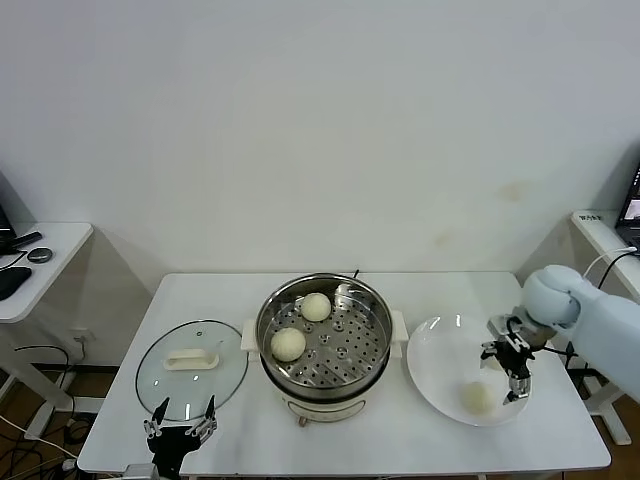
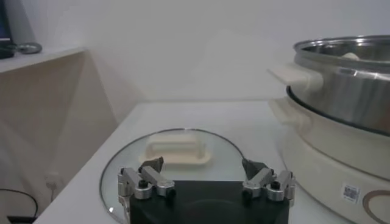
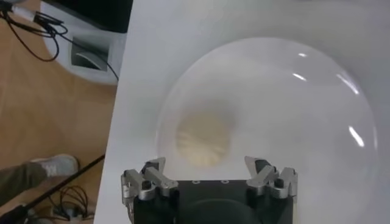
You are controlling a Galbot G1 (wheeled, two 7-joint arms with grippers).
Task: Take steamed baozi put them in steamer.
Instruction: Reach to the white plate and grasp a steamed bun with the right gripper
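**Steel steamer holding two buns, two waiting on the plate**

Steel steamer [image 1: 325,345] sitting mid-bench, with two steamed baozi [image 1: 315,307] [image 1: 288,344] already lying on its perforated tray. Two more baozi [image 1: 477,397] showing, resting on the white plate [image 1: 440,345] to the right of the steamer, one near the plate's front edge, the other partly hidden by the right hand.

Right hand [image 1: 508,372] hovering over the plate just beside and above the front bun, fingers spread wide, gripping nothing. From its wrist camera, bun [image 3: 203,137] lying just ahead of the open fingertips [image 3: 152,168], not between them yet.

Left hand [image 1: 180,430] hanging idle at the bench's front edge, near the glass lid [image 1: 190,368], likewise spread and empty.

Probably handling light and soft: smooth dough, likely denting or tearing under a hard squeeze and possibly sliding on the glossy plate. Best taking hold across the widest part, fingers low on opposite sides, closing gently. Then carrying over the steamer rim and setting down in a free patch of tray, clear of the two already there.
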